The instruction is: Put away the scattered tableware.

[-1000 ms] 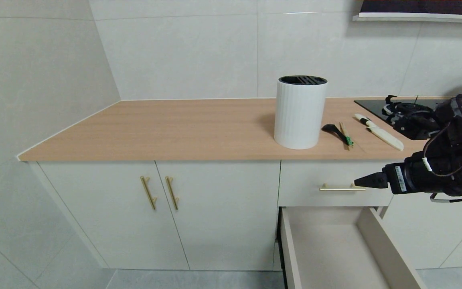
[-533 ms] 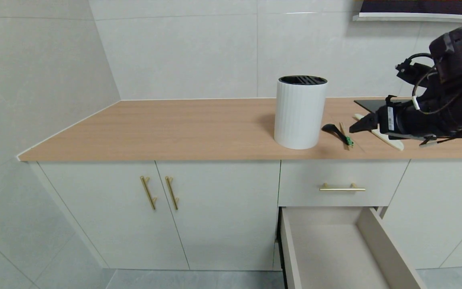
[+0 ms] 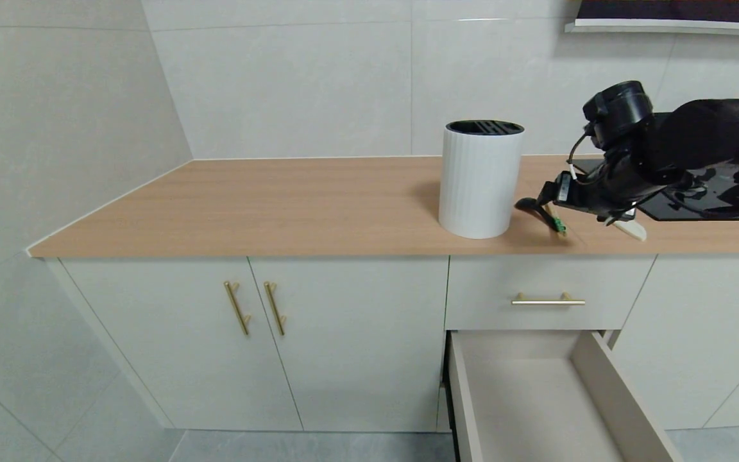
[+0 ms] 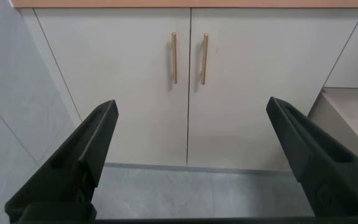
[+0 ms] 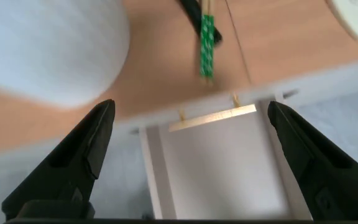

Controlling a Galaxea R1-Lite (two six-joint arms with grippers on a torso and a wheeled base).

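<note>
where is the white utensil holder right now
In the head view the white utensil holder stands upright on the wooden countertop, right of centre, the black spoon lying just to its right.

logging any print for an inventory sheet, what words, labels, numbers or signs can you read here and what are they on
No text can be read in these views.
Small white sticker on the right arm: too small to read.
Chopsticks, green band: blurred, no letters made out.
White holder, cabinet doors, open drawer: no print visible.
</note>
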